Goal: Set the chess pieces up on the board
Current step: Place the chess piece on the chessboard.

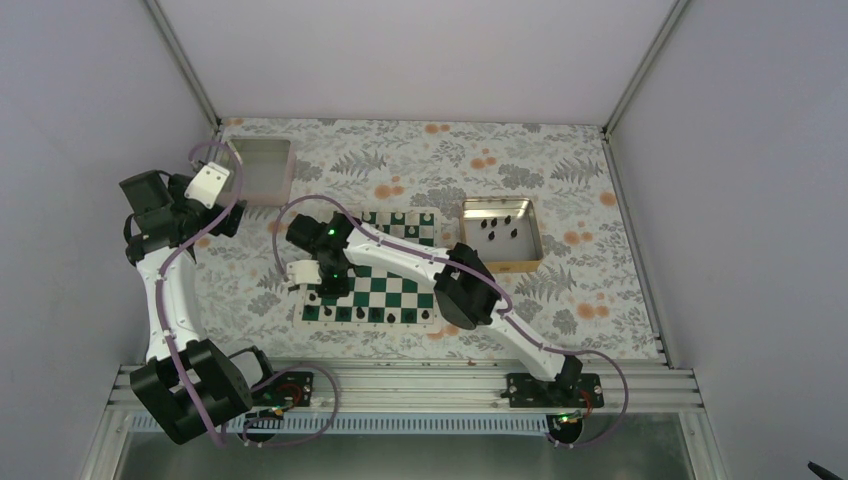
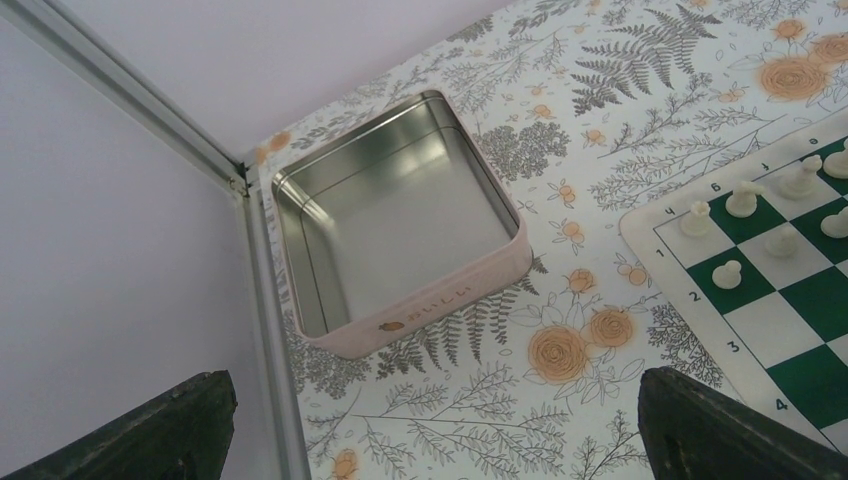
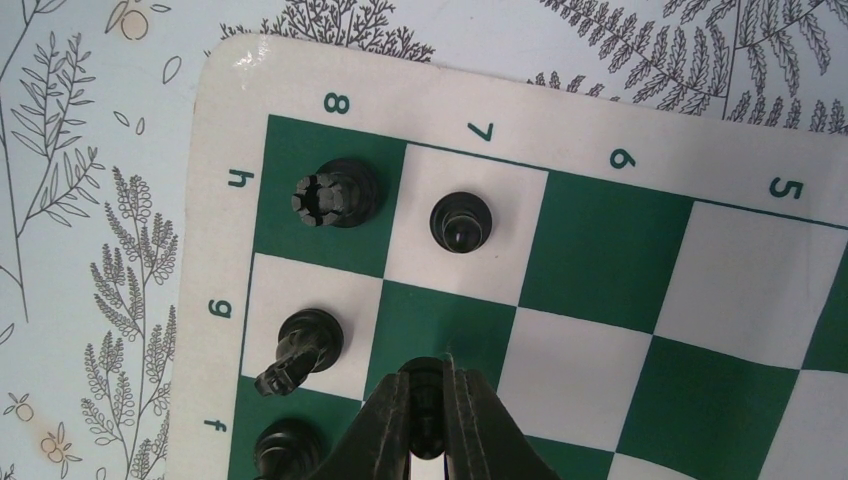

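The green-and-white board [image 1: 395, 290] lies mid-table. Black chess pieces [image 1: 372, 314] stand along its near row. My right gripper [image 1: 318, 292] is over the board's near left corner. In the right wrist view it [image 3: 428, 405] is shut on a black pawn [image 3: 425, 385] over the green g7 square of the board [image 3: 600, 240]. Beside it stand a rook [image 3: 338, 192] on h8, a pawn [image 3: 462, 220] on h7 and a knight [image 3: 300, 345] on g8. My left gripper [image 1: 222, 207] [image 2: 432, 400] is wide open and empty, off the board's left side.
A gold-rimmed tray [image 1: 530, 262] at the right holds several black pieces [image 1: 500, 228]. A pale pinkish square tray [image 1: 288, 180] [image 2: 440, 300] sits in the far left corner. White pieces [image 1: 400, 220] [image 2: 740, 200] stand on the board's far rows. Enclosure walls surround the floral mat.
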You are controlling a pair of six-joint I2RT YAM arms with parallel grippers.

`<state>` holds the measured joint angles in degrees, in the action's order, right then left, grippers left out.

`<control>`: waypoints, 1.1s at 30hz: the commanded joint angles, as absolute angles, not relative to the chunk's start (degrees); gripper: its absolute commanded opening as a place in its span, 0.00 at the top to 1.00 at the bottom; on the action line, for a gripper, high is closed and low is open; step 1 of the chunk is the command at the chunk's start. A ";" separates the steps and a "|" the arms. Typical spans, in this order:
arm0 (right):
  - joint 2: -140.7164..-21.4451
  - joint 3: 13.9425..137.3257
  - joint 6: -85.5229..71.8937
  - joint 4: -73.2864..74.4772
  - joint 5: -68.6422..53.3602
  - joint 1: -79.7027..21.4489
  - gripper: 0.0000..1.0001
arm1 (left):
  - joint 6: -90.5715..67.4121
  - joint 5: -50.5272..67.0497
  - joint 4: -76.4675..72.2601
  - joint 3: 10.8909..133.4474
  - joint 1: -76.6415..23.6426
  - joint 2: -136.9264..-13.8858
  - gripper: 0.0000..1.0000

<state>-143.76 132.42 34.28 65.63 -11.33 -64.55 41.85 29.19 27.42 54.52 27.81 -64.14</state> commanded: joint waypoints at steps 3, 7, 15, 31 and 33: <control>-145.85 134.21 34.56 66.10 -12.42 -65.40 0.91 | 42.81 31.27 27.71 54.43 28.33 -63.57 0.00; -146.07 134.20 34.54 66.31 -12.45 -65.48 0.88 | 42.86 31.29 27.61 54.23 28.40 -63.68 0.00; -145.03 134.15 33.91 66.22 -11.97 -65.39 0.68 | 42.80 31.60 27.64 54.32 28.54 -63.81 0.00; -125.96 126.35 32.91 64.84 -8.57 -57.78 0.66 | 41.89 31.83 27.66 55.84 28.74 -64.04 0.00; -123.56 123.69 32.86 64.69 -8.11 -55.24 0.67 | 41.89 31.83 27.88 56.06 28.77 -64.07 0.00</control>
